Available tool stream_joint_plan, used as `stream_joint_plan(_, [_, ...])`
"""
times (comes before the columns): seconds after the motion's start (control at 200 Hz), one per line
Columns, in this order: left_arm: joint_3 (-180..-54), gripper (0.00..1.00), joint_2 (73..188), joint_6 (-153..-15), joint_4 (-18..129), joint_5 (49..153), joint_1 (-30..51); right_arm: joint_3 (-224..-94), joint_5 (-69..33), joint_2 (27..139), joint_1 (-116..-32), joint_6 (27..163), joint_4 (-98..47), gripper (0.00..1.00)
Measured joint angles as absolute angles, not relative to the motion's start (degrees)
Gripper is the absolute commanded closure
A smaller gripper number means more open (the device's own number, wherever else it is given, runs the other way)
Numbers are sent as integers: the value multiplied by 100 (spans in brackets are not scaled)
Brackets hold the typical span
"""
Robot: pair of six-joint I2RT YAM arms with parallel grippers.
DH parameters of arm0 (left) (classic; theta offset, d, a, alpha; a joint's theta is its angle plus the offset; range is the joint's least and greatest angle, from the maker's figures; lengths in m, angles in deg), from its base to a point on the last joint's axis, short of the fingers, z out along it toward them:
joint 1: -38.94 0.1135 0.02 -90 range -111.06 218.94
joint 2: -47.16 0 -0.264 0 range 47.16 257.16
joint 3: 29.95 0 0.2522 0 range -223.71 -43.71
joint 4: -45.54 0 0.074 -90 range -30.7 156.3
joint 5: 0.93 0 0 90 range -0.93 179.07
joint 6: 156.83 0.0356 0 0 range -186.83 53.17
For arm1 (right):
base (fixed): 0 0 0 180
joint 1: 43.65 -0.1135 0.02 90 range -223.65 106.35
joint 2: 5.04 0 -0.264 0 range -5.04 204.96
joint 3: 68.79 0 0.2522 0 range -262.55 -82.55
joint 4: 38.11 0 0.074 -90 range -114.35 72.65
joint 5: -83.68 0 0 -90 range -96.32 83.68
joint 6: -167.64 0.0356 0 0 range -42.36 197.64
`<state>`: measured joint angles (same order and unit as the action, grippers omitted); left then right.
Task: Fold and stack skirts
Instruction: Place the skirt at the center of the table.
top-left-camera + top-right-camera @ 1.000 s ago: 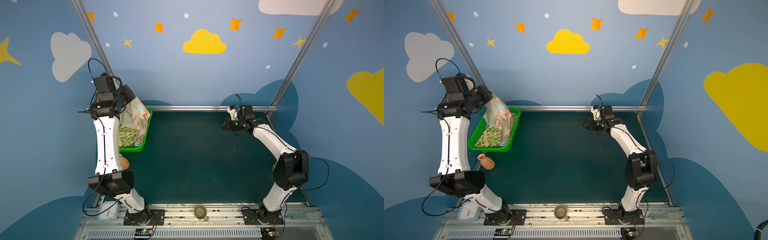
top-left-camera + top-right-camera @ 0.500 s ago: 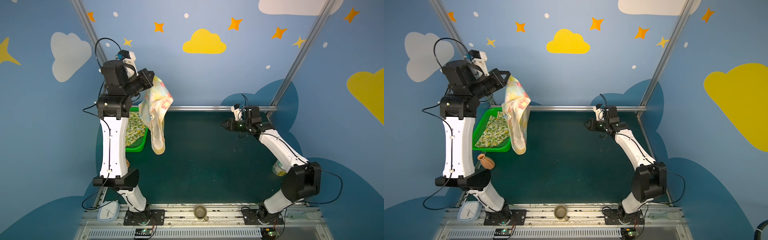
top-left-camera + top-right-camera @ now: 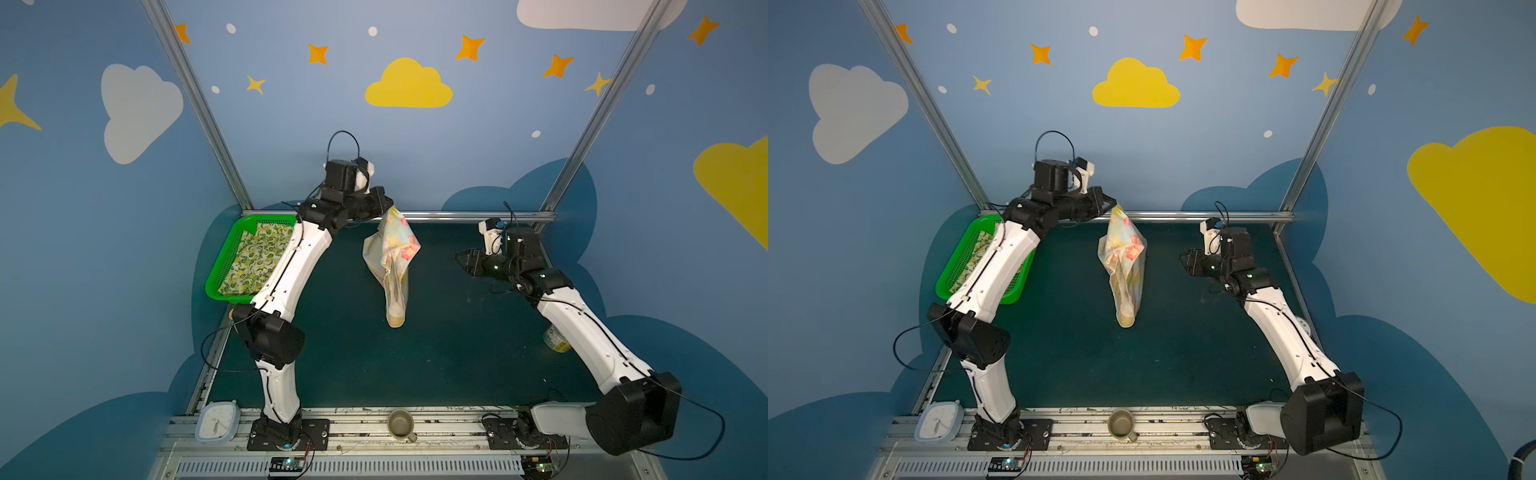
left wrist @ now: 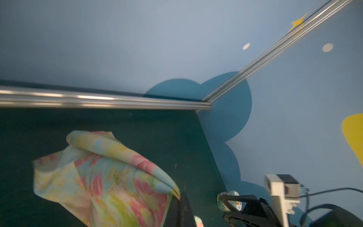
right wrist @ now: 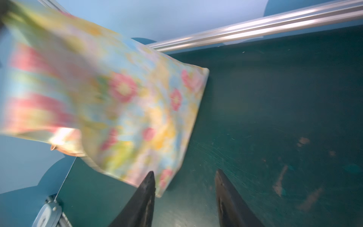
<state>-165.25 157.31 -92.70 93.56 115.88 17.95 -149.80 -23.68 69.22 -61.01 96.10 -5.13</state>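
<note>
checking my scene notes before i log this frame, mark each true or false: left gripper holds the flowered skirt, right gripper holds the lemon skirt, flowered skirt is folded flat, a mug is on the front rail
1. The left gripper holds the flowered skirt. True: it is shut on the skirt's top edge.
2. The right gripper holds the lemon skirt. False: that skirt lies in the green basket, and the right gripper is open and holds nothing.
3. The flowered skirt is folded flat. False: it hangs bunched from the left gripper.
4. A mug stands on the front rail. True.
</note>
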Motion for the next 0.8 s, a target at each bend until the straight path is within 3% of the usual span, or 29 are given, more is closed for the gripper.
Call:
stream_joint_plan(0.305, [-15213,95,16011,-9709,8460,11682,1078,-14811,-2032,6594,-6088,9523,-349,50])
stream_joint_plan(0.355, [-15003,79,16011,-9821,8226,11763,997,-14739,-2023,6596,-6088,9529,-343,50])
stream_joint_plan(0.416, [-14726,39,16011,-9983,7929,11929,914,-14658,-2019,6609,-6088,9540,-329,50])
stream_joint_plan(0.466, [-14490,22,16011,-10140,7721,12053,877,-14619,-2019,6640,-6090,9545,-314,50])
stream_joint_plan(0.576, [-13830,16,15915,-10393,7369,12167,894,-14586,-2019,6806,-6106,9553,-303,50])
stream_joint_plan(0.801, [-11900,17,14693,-10726,7214,12088,1248,-14553,-2032,7398,-6311,9577,-308,52])
